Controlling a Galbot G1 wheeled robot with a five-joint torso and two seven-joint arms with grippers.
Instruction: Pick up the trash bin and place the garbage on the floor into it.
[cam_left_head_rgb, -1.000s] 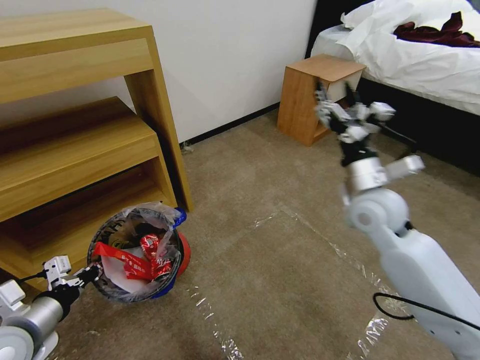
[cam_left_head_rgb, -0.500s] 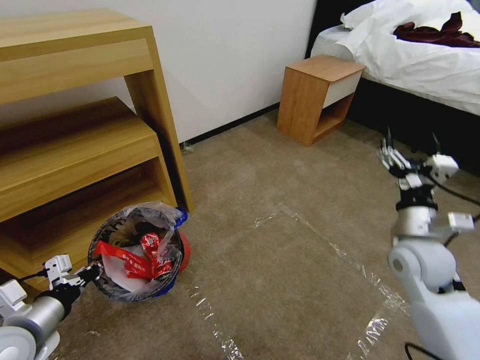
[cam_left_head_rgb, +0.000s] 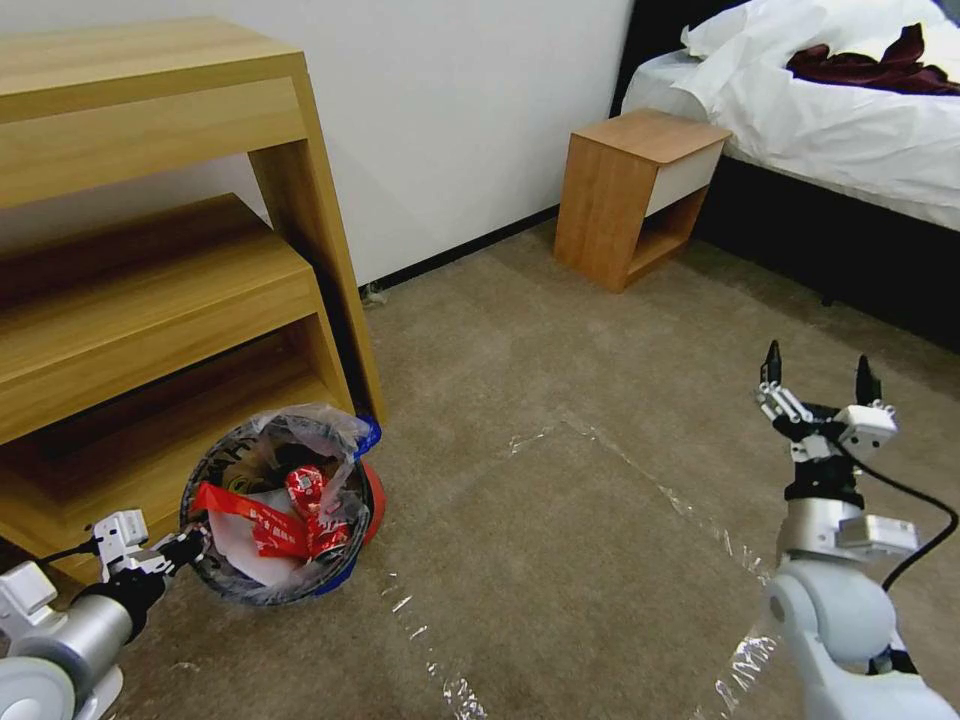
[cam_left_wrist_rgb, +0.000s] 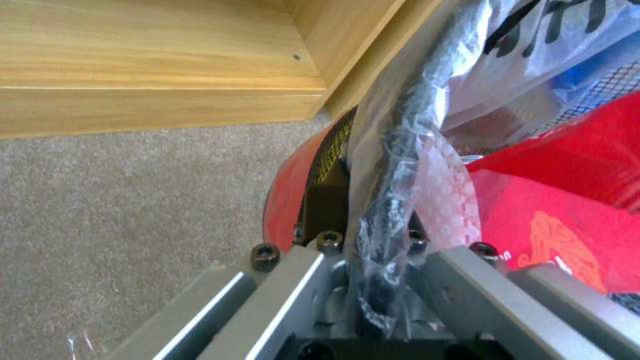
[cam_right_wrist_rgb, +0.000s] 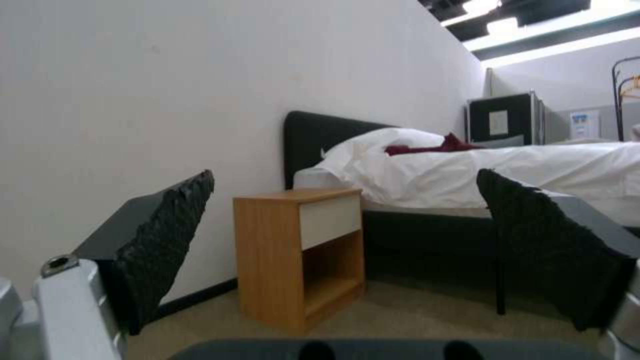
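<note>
Trash bin (cam_left_head_rgb: 275, 515) sits low at about eight o'clock from where the robot looks, tipped so its mouth faces up and out, close against the foot of the wooden shelf unit (cam_left_head_rgb: 150, 300). Its black rim (cam_left_wrist_rgb: 400, 150), wrapped in the crinkly clear liner, runs straight between the fingers of the left gripper (cam_left_head_rgb: 165, 553), which is closed on that edge; pinching the rim seems the only handy purchase on a round bin, and it explains the tilt. Red wrappers (cam_left_head_rgb: 262, 525) and a crushed red can (cam_left_head_rgb: 306, 490) lie inside, along with something white.

Over at four o'clock the right gripper (cam_left_head_rgb: 818, 385) hangs above the floor (cam_left_head_rgb: 560, 540), fingers pointing up and spread wide with nothing between them, aimed toward the bedside cabinet (cam_left_head_rgb: 640, 195) and the bed (cam_left_head_rgb: 830, 110). To my eye it is held clear and ready rather than working. The taped carpet between the two arms shows no litter that I can make out, so the collecting looks largely done.
</note>
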